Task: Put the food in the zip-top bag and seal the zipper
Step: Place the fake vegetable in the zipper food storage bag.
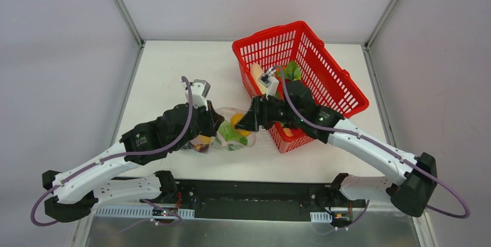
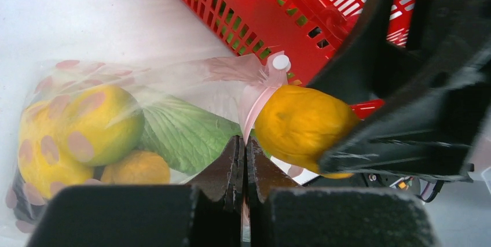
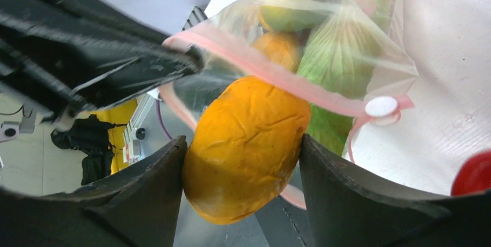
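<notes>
On table (image 1: 173,73), bag (image 2: 173,85) beside basket (image 1: 324,67), rim pinched in closed left hand (image 2: 244,160), arm bent inward; right hand (image 3: 242,142), arm reaching left, clamps orange fruit (image 2: 301,122) at bag mouth.

White-shelled, black-jointed left arm (image 1: 101,169) and right arm (image 1: 370,143); a mauve cable (image 1: 188,99) runs along each. Matte black wedge fingers (image 3: 133,201).

A red mesh basket (image 1: 334,78) sits on the far right part of the white surface (image 1: 168,73), turned at an angle to its edges. Grey walls (image 1: 58,56) close in three sides, with a metal post (image 1: 121,7) at each far corner. A black plate (image 1: 255,201) runs along the near edge. Past the surface, a dark bundle (image 3: 87,140) lies low, possibly a bag.
</notes>
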### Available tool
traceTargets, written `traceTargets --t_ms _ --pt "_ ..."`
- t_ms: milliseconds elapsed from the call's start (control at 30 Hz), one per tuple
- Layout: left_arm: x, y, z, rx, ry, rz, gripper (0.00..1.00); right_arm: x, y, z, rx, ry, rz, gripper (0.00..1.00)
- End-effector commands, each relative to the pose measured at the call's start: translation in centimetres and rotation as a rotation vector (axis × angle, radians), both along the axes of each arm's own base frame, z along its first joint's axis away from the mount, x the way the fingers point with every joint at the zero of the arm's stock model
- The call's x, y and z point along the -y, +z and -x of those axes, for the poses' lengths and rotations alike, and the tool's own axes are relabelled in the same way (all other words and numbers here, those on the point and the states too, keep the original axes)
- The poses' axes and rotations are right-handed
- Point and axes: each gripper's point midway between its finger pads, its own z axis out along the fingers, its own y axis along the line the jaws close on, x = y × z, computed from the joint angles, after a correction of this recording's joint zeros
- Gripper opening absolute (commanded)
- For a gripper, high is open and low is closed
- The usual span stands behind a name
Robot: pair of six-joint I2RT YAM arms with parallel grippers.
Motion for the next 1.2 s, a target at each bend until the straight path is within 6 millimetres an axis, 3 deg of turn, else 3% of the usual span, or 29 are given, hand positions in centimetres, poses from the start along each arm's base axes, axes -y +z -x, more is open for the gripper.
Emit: traceTargets --t_ms 0,233,367,567,767,867,1033,1167 --pt "0.9 3.5 -0.1 0.051 -0.027 0.104 0.0 -2.1 0.0 -2.5 -0.015 -0.069 -0.022 0.39" --pt "1.4 3.9 0.1 0.049 -0.049 0.128 0.0 -3.0 -0.7 -4.9 -0.009 -0.243 -0.051 0.42" --pt "1.2 4.2 0.0 0.059 -0.039 0.138 0.0 -4.3 -0.6 -4.2 0.052 -0.224 -0.049 0.48" --pt "0.5 4.3 -0.1 0.068 -0.01 0.155 0.0 -4.5 -3.1 -3.5 0.083 -0.185 0.107 0.58" --pt "0.0 4.6 -0.2 0.082 0.007 0.166 0.0 -4.8 -1.3 -2.5 0.088 -0.129 0.054 0.78" --pt "-0.2 4.5 -0.2 0.082 0.013 0.161 0.0 -4.7 -0.1 -1.8 0.089 -0.101 0.017 0.83" --pt "-0.3 4.2 -0.2 0.078 0.018 0.161 0.0 -4.3 0.7 -1.1 0.077 -0.072 -0.011 0.82" --pt "-0.5 4.2 -0.2 0.079 0.023 0.161 0.0 -4.0 1.0 -1.0 0.071 -0.066 -0.018 0.65"
